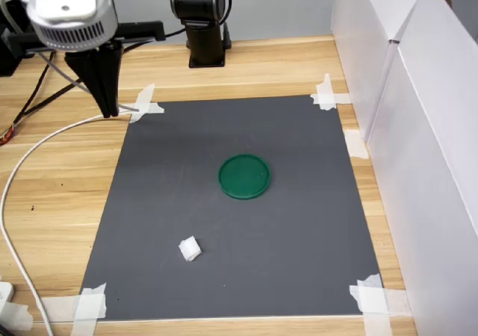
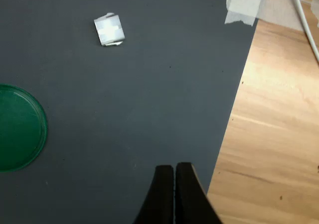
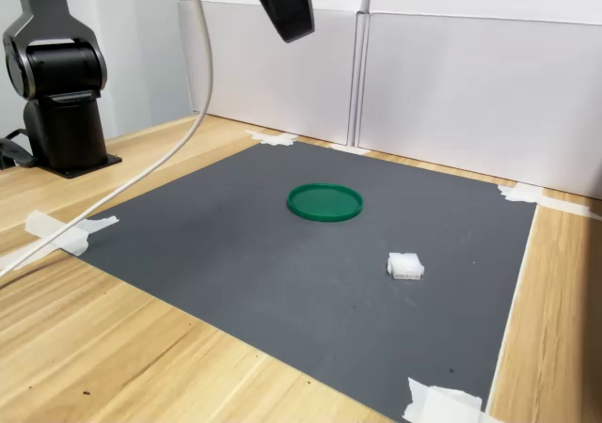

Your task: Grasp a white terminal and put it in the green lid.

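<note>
Claw: gripper [image 2: 175,170] seen closed and empty in wrist view, raised above mat [image 2: 149,109].
First exterior view: terminal [image 1: 190,249] lies loose, well apart from lid [image 1: 244,176].
Second exterior view: jaws should be opened, then centred over terminal [image 3: 405,267] before descent.

In the first exterior view, the green lid [image 1: 244,176] lies on the mat [image 1: 299,246] near the centre of the frame, and the white terminal [image 1: 190,249] lies on the same mat to the lower left of it, well apart. My gripper [image 1: 107,104] hangs in the upper left of this frame, over the mat's far left corner beside a strip of tape [image 1: 146,104]. In the second exterior view, the terminal [image 3: 405,267] is to the lower right of the lid [image 3: 324,202].
</note>
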Robot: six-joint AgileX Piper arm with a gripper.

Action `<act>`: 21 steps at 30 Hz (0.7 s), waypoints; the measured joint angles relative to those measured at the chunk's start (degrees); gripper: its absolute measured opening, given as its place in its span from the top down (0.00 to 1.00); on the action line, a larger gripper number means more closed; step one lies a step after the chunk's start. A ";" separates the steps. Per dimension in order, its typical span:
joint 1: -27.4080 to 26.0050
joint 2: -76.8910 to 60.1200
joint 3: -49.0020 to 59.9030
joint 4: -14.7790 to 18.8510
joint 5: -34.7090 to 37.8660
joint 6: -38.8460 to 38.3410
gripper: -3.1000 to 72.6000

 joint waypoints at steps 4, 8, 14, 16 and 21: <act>0.00 3.33 -5.03 0.74 3.39 -1.42 0.98; 0.00 6.45 -9.43 2.00 6.99 -2.59 0.98; 0.00 11.85 -15.40 2.68 10.58 -3.45 0.98; 0.00 13.64 -17.01 2.91 10.65 -4.48 0.98; 0.99 16.48 -20.10 4.29 10.06 -8.77 0.98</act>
